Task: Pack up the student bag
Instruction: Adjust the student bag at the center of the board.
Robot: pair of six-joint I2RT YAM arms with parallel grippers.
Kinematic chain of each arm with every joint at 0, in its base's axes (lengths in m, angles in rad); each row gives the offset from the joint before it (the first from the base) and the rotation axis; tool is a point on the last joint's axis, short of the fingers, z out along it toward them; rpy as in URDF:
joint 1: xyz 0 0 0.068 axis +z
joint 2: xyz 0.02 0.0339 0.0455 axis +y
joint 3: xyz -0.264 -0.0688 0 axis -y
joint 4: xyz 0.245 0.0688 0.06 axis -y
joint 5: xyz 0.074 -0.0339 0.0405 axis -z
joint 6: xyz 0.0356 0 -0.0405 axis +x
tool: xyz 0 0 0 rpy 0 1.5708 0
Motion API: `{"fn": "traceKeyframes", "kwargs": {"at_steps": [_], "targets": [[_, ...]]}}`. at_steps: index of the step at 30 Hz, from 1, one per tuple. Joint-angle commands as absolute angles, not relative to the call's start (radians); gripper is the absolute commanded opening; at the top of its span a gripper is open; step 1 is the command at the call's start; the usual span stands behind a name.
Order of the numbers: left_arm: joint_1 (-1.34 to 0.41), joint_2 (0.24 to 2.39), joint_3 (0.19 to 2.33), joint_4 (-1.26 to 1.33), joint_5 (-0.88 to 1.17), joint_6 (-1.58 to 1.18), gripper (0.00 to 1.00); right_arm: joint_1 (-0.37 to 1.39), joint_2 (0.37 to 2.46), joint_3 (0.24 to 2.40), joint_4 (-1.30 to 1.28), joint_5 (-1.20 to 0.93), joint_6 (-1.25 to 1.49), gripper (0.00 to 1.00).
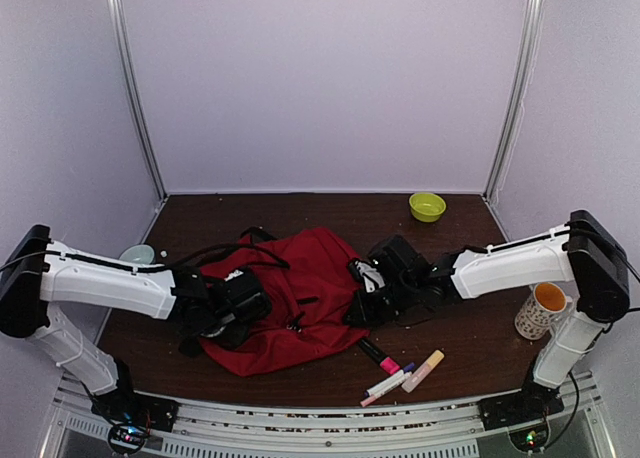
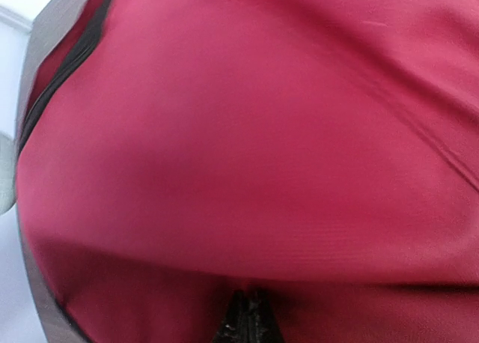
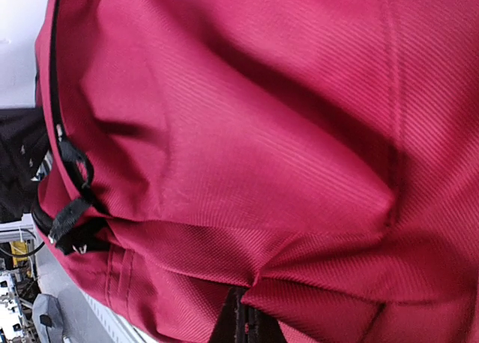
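While both arms reach inward over the dark brown table (image 1: 470, 338), a pale blue-green cup (image 1: 137, 253) sits at the far left, partly hidden behind the left arm. The left tool (image 1: 240, 313) presses into the near left part of the student bag (image 1: 300, 278). In its wrist view the tool is fully closed, with red fabric bunched between its dark tips, and a black zipper (image 2: 67, 66) runs along the upper left of the cloth.

The dark-red bag lies slumped at the middle of the table, with its black straps trailing toward the back left. The right tool (image 1: 362, 303) meets the bag's right edge. It is also closed tight, and folds of fabric converge into its tips in the right wrist view, where black zipper pulls (image 3: 71, 216) hang at the left.

Four markers (image 1: 388, 382) lie near the front edge, just right of the bag. A green bowl (image 1: 427, 206) stands at the back right. A patterned mug (image 1: 543, 310) with an orange inside stands far right.
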State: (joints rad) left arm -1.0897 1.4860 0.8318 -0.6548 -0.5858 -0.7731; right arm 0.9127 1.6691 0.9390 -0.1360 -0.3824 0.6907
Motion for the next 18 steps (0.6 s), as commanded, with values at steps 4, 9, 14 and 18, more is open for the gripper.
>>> {"fn": "traceKeyframes", "kwargs": {"at_steps": [4,9,14,18], "targets": [[-1.029,1.474,0.836,-0.738,-0.620,-0.786,0.03,1.011,1.633,0.932,-0.078,-0.381,0.767,0.00],[-1.028,1.461,0.852,-0.717,-0.596,-0.725,0.06,1.028,1.618,0.913,-0.064,-0.386,0.774,0.00],[-1.029,1.377,0.830,-0.671,-0.533,-0.648,0.16,1.028,1.621,0.913,-0.079,-0.370,0.750,0.00],[-1.029,1.306,0.814,-0.676,-0.514,-0.637,0.27,1.029,1.628,0.918,-0.069,-0.383,0.744,0.00]]}}
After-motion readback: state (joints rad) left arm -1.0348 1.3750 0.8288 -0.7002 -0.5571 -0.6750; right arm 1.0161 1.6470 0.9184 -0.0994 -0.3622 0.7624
